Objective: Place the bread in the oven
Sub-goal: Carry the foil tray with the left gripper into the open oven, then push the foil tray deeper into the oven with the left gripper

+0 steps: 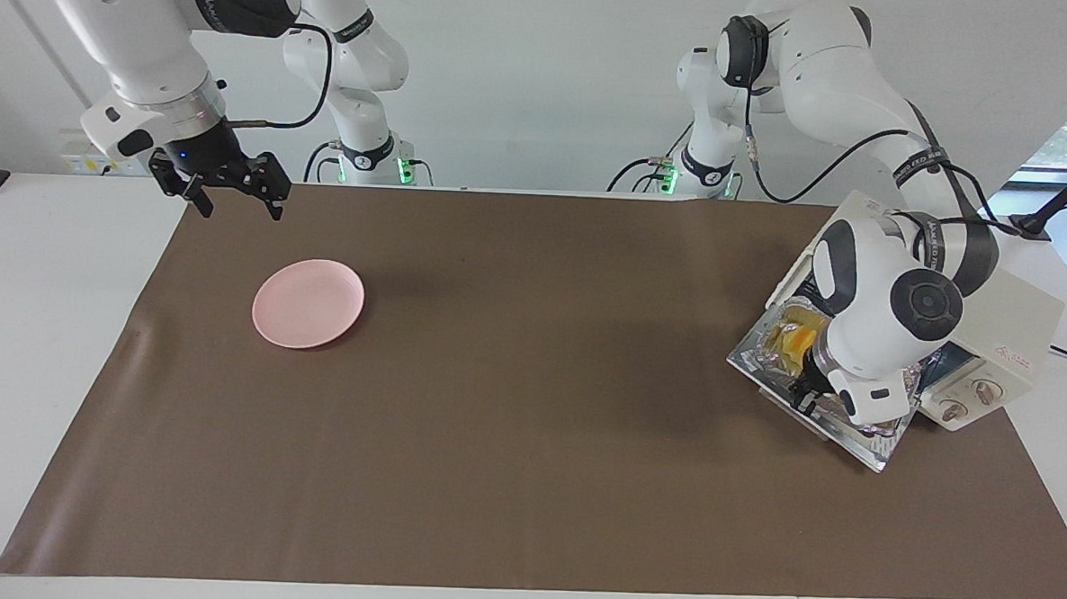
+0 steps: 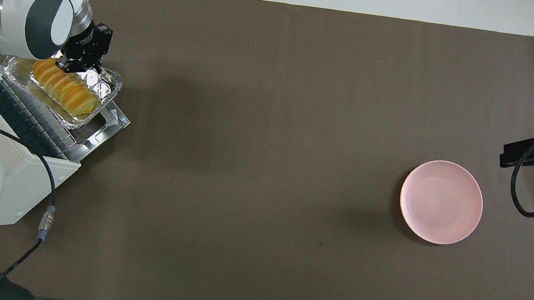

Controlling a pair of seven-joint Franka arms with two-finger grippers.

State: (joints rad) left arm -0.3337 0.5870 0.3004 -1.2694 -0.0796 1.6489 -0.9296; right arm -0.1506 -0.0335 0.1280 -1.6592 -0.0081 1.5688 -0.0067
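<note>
Brown mat (image 1: 510,424) on a white table (image 1: 37,332), white wall at twelve o'clock. Left gripper (image 2: 75,63) pinched on the foil tray (image 2: 104,84) holding bread (image 2: 63,88), over the oven (image 1: 1000,342) door. Right gripper (image 1: 232,192) spread open, waiting above the mat's edge near a plate (image 1: 308,303).

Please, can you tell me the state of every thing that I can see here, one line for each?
oven: door open, folded down flat.
foil tray: over the open door, rim gripped by the left gripper.
bread: lying in the foil tray.
left gripper: shut on the tray's rim.
right gripper: open, waiting in the air near the pink plate.
pink plate: upright, nothing on it.
</note>
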